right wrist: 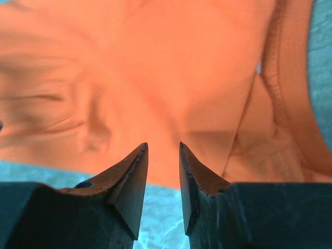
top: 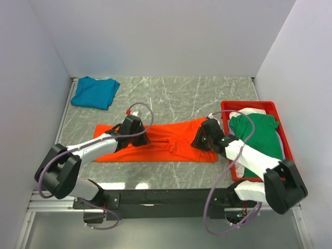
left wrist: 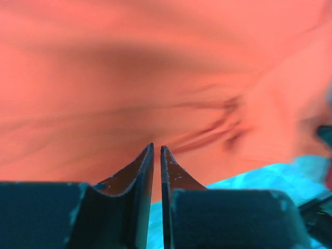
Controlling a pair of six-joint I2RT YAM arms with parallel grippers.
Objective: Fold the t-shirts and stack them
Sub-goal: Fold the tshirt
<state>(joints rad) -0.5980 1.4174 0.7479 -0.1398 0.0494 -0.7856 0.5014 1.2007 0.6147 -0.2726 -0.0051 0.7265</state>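
Three white walls [top: 155, 36] enclose the marbled worktop [top: 176, 96]. Right of the orange t-shirt [top: 166, 142], a red tray [top: 259, 104] holds green t-shirt [top: 257, 132] over white t-shirt [top: 254, 110]; teal t-shirt [top: 95, 92] lies behind-left. Over it, left end effector [left wrist: 157, 148] hangs nearly closed and right end effector [right wrist: 163, 145] partly open.

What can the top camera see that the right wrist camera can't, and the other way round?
Only the top view shows the teal blue cloth t-shirt in the far left corner and the red plastic tray holding the green cloth t-shirt. Only the right wrist view shows the right tool close up, its tips apart, and a ribbed band along a shirt's edge. Both show the bright orange cloth t-shirt on the grey marble table.
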